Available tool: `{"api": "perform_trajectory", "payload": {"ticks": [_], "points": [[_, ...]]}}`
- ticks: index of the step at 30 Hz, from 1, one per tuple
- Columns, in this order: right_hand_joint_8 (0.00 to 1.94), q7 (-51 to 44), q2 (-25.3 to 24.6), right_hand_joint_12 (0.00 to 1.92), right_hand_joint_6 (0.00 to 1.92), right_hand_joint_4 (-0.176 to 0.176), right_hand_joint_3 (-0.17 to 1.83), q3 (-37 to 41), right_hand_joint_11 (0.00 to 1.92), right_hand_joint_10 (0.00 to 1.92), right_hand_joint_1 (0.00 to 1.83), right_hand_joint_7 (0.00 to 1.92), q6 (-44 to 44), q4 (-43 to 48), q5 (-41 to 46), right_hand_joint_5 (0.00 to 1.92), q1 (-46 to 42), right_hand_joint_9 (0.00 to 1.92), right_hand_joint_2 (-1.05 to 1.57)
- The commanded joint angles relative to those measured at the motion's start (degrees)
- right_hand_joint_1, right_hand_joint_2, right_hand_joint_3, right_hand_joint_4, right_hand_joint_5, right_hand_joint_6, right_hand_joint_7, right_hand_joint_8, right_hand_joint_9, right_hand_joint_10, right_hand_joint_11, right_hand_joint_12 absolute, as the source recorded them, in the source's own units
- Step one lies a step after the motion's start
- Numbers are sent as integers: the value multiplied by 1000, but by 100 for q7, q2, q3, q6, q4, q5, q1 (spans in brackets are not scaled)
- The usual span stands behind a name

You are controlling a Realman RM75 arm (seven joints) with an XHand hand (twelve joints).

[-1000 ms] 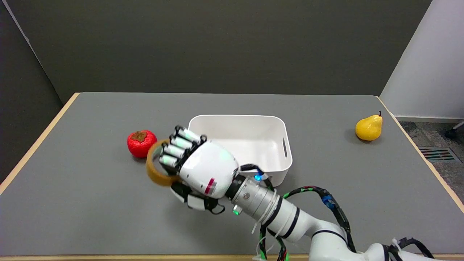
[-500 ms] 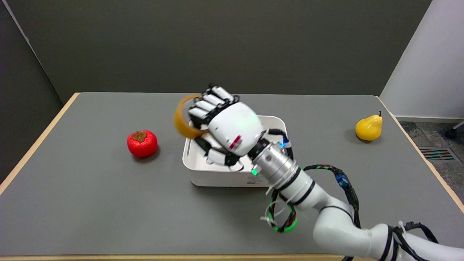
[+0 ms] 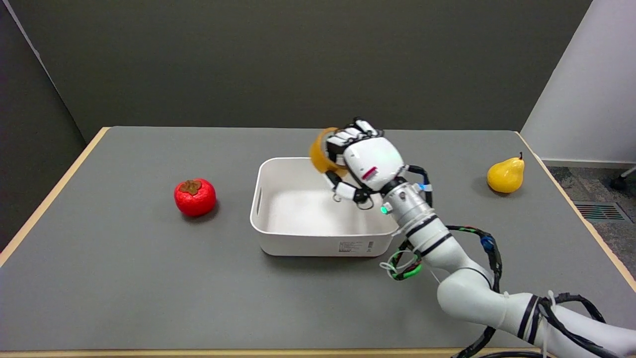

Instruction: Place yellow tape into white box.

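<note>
The yellow tape (image 3: 319, 155) is a ring held up in the air by my right hand (image 3: 365, 161), whose fingers curl through and around it. Hand and tape hang above the far right part of the white box (image 3: 318, 241), a rectangular tub with handle slots that sits in the middle of the grey table. The box's inside looks empty. Part of the ring is hidden behind the fingers.
A red persimmon (image 3: 195, 197) lies on the table left of the box. A yellow pear (image 3: 506, 174) stands far right near the table's edge. My right arm (image 3: 447, 258) reaches in from the lower right, passing the box's right front corner.
My right hand has carried the tape up from beside the persimmon and rightward, from the box's left side to above its far right part.
</note>
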Motion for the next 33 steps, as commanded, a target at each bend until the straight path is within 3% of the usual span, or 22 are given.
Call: {"api": "perform_trajectory", "payload": {"ticks": [1, 16, 23, 29, 31, 32, 33], "points": [[904, 22, 252, 1240, 1525, -34, 449, -256, 123, 1165, 973, 558, 2538, -209, 362, 686, -1073, 421, 1074], [922, 22, 153, 1245, 1521, -28, 458, -748, 124, 1174, 973, 561, 2514, 26, -265, 692, -1249, 425, 1067], [914, 62, -20, 1256, 1516, -19, 469, -747, 141, 1169, 972, 584, 1939, 52, -632, 698, -1233, 452, 1058], [911, 127, -15, 1259, 1513, 0, 479, -719, 147, 1166, 965, 592, 1797, -20, -448, 703, -1243, 465, 1050], [901, 466, 39, 1259, 1515, 36, 473, -727, 149, 1163, 946, 591, 1794, 13, -205, 700, -1251, 463, 1054], [755, 703, 80, 1229, 1227, 48, 622, -727, 116, 1060, 870, 497, 1779, 18, -143, 575, -1257, 399, 911], [548, 885, 111, 1186, 814, 57, 837, -730, 68, 914, 767, 362, 1781, 11, -132, 398, -1257, 309, 707]]}}
